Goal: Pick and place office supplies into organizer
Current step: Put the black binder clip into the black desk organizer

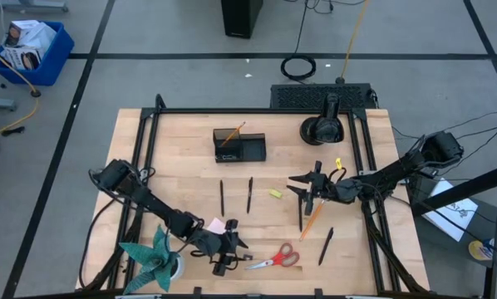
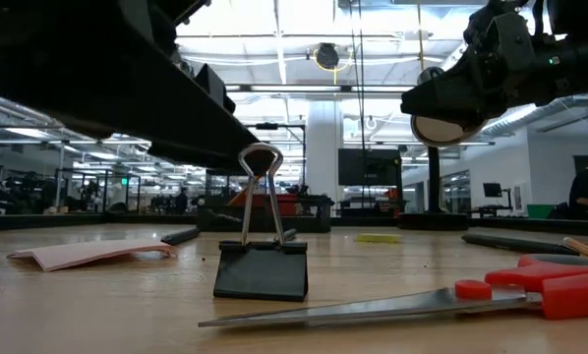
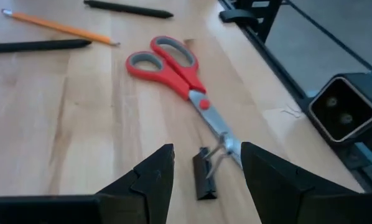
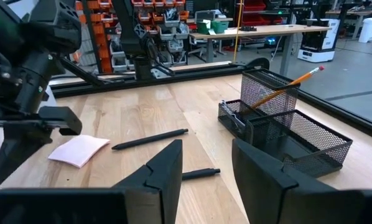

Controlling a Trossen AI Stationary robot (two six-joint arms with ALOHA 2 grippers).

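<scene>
My left gripper [image 1: 225, 252] [image 3: 204, 152] is open near the table's near edge. Its fingers stand on either side of a small black binder clip [image 3: 205, 176] [image 2: 261, 267], which stands on its base with the wire handles up. Red-handled scissors [image 1: 275, 259] [image 3: 183, 65] lie just right of the clip. My right gripper [image 1: 307, 188] [image 4: 208, 149] is open and hovers over a black pen [image 1: 300, 214] and an orange pencil [image 1: 312, 220]. The black mesh organizer [image 1: 238, 147] [image 4: 285, 127] stands at the far middle with one pencil in its cup. A pink pad [image 1: 215, 225] lies flat.
More black pens [image 1: 222, 197] [image 1: 249, 195] [image 1: 326, 246] lie across the middle of the table, along with a small yellow bit [image 1: 275, 193]. A teal paper plant [image 1: 155, 257] stands at the near left. A round black object with a post [image 1: 323, 126] stands at the far right.
</scene>
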